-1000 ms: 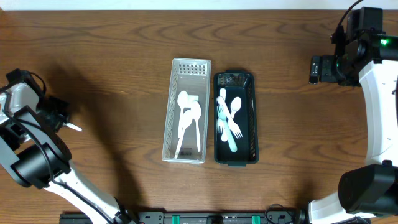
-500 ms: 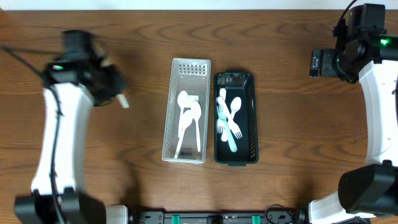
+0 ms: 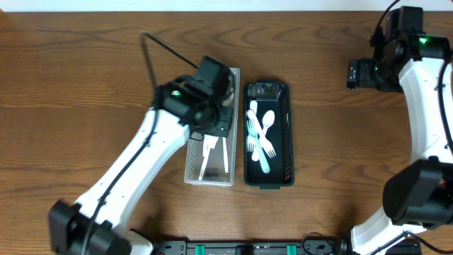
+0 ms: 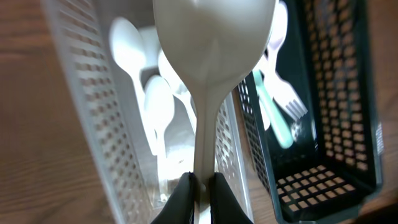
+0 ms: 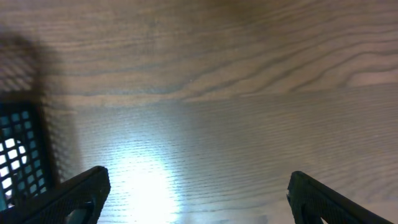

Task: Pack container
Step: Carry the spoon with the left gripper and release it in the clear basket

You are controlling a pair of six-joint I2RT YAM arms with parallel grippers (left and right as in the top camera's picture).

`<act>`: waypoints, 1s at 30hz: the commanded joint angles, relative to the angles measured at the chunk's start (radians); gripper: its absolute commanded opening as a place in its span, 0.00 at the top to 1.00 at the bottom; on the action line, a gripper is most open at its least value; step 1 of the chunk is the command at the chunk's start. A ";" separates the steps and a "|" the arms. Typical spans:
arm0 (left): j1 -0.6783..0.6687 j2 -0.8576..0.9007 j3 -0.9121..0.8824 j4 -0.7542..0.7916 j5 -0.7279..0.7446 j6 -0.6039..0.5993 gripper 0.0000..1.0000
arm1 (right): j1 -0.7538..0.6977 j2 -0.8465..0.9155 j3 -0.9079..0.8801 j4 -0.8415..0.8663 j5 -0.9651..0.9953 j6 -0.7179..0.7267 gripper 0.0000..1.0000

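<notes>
My left gripper (image 4: pixel 202 186) is shut on a white plastic spoon (image 4: pixel 208 74) by its handle and holds it above the white perforated basket (image 3: pixel 192 152). In the overhead view the left gripper (image 3: pixel 212 113) hangs over the basket's upper half. Other white spoons (image 4: pixel 158 106) lie inside the basket. The dark green basket (image 3: pixel 285 134) beside it on the right holds white and mint forks and spoons (image 3: pixel 260 138). My right gripper (image 5: pixel 199 196) is open and empty over bare table at the far right (image 3: pixel 354 74).
The two baskets stand side by side in the table's middle. The dark green basket's corner (image 5: pixel 22 155) shows at the left edge of the right wrist view. Wooden table surface lies on both sides.
My left arm has swung from the table's far left to over the white basket, carrying the white spoon. The right arm has shifted slightly downward.
</notes>
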 commanded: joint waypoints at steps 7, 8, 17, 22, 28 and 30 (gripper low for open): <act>0.030 0.145 -0.019 0.003 -0.056 0.015 0.94 | -0.008 0.017 -0.006 -0.003 -0.008 0.011 0.06; 0.034 0.150 -0.019 0.005 -0.057 0.019 0.94 | -0.008 0.017 -0.006 -0.002 -0.008 0.011 0.05; 0.041 0.164 -0.019 -0.005 -0.056 0.010 0.32 | -0.008 0.017 -0.006 -0.002 -0.008 0.011 0.05; 0.042 0.135 0.004 -0.028 -0.114 0.011 0.24 | -0.008 0.017 -0.006 0.001 -0.009 0.011 0.05; 0.069 -0.023 0.064 -0.022 -0.285 0.011 0.10 | -0.005 0.016 -0.003 0.025 -0.008 0.030 0.12; 0.115 -0.088 0.064 0.019 -0.330 0.011 0.02 | 0.006 0.012 0.005 0.043 -0.009 0.034 0.12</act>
